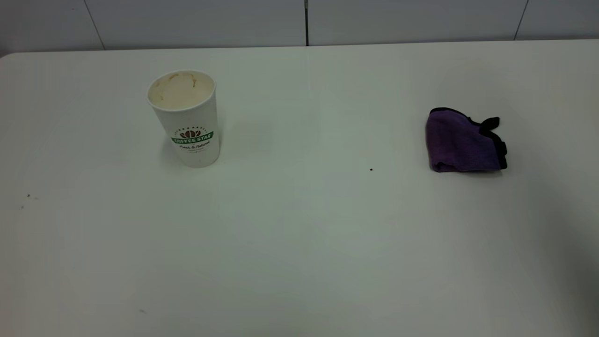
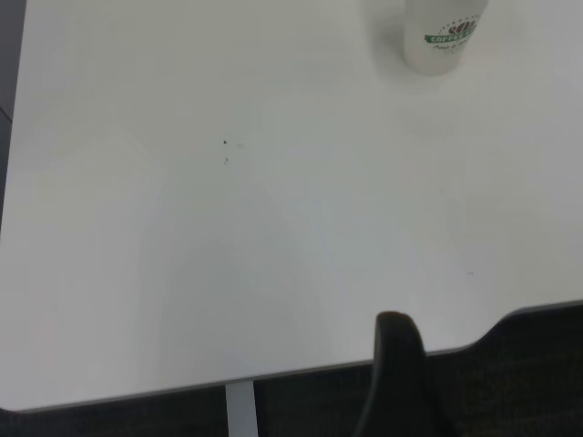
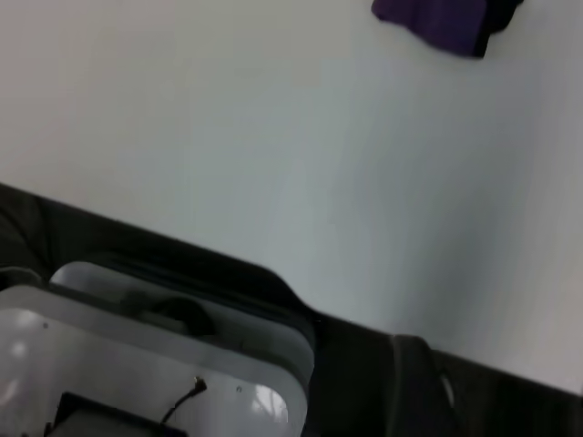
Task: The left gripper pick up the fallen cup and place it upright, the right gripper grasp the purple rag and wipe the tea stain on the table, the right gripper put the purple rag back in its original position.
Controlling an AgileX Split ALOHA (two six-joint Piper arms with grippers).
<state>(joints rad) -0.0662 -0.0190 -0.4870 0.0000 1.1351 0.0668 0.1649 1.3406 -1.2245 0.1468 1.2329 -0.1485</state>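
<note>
The white cup (image 1: 186, 117) with the green banner logo stands upright on the table (image 1: 299, 234) at the back left, its stained cream inside showing. It also shows in the left wrist view (image 2: 442, 36), far from my left gripper (image 2: 398, 373), which is back over the table's near edge. The purple rag (image 1: 463, 142) lies folded at the right, and its edge shows in the right wrist view (image 3: 446, 23). My right gripper (image 3: 414, 387) is back beyond the table edge, far from the rag. Neither gripper shows in the exterior view. No tea stain shows.
Tiny dark specks lie mid-table (image 1: 371, 169) and at the left (image 1: 28, 195). A tiled wall (image 1: 299, 21) runs behind the far edge. A silver-white box (image 3: 137, 373) sits below the table edge beside the right arm.
</note>
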